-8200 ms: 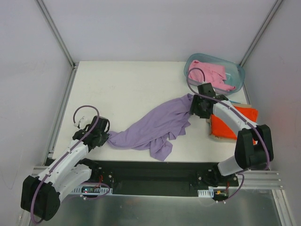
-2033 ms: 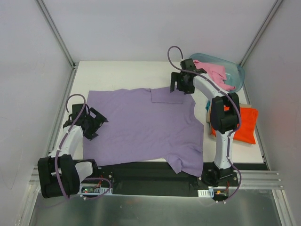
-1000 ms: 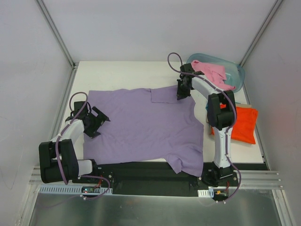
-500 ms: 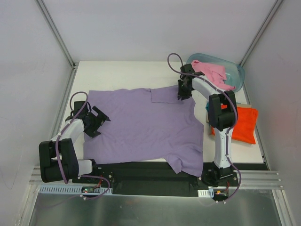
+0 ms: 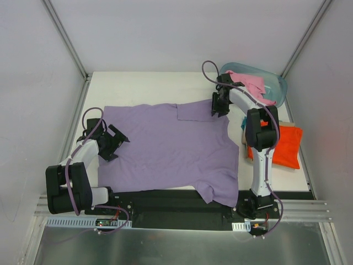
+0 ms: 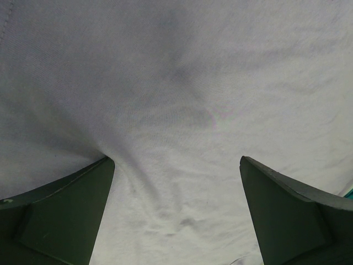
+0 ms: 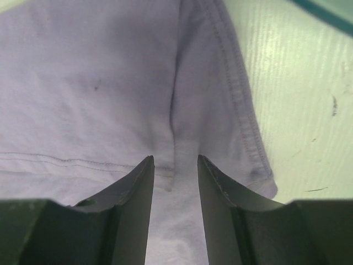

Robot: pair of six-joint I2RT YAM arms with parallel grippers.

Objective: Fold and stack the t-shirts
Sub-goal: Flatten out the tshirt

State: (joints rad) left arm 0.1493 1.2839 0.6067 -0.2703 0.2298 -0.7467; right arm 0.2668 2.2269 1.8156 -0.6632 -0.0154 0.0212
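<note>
The left gripper (image 6: 176, 165) is hanging with jaws spread wide and empty over the left edge of the lavender t-shirt (image 5: 165, 146), which is lying flat on the table (image 5: 143, 88). The right gripper (image 7: 175, 165) is straddling a crease by the far sleeve, jaws slightly parted, and risking dragging the cloth askew when lifting.

Left end effector (image 6: 176, 160) spread wide, right end effector (image 7: 175, 159) slightly parted.

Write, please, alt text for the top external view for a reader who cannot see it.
A lavender t-shirt lies flat on a table, the open left gripper at its left edge, the slightly open right gripper at its far right corner. Further right: an orange shirt, and a tub holding a pink shirt.
</note>
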